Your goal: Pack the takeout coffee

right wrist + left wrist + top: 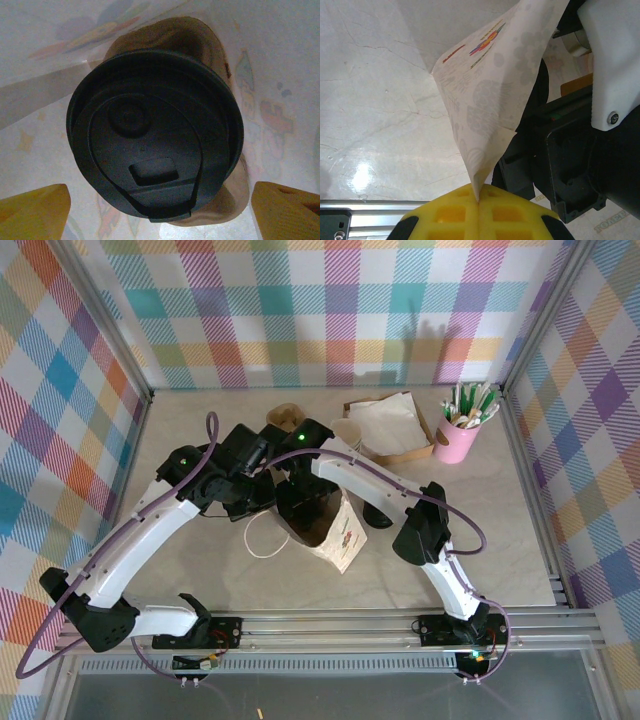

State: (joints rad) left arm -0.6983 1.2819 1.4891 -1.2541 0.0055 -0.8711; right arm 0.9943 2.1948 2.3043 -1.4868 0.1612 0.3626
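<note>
The takeout coffee point(150, 135), a cream cup under a round black lid, stands inside the white printed paper bag point(335, 532), seen from above in the right wrist view. My right gripper point(160, 212) is open above it, its yellow fingertips point(35, 212) wide on either side and clear of the lid. In the top view that gripper point(305, 500) reaches down into the bag's mouth. My left gripper point(479, 200) is shut on a corner of the bag's point(490, 95) rim, holding it up at the bag's left side.
Behind the bag stand a stack of lidless cream cups point(346, 430), a cardboard tray point(425, 450) of napkins and a pink cup of straws point(458, 435). The bag's white handle loop point(262, 537) sticks out from the raised rim, above the table. The right arm point(585, 150) is close beside the left wrist.
</note>
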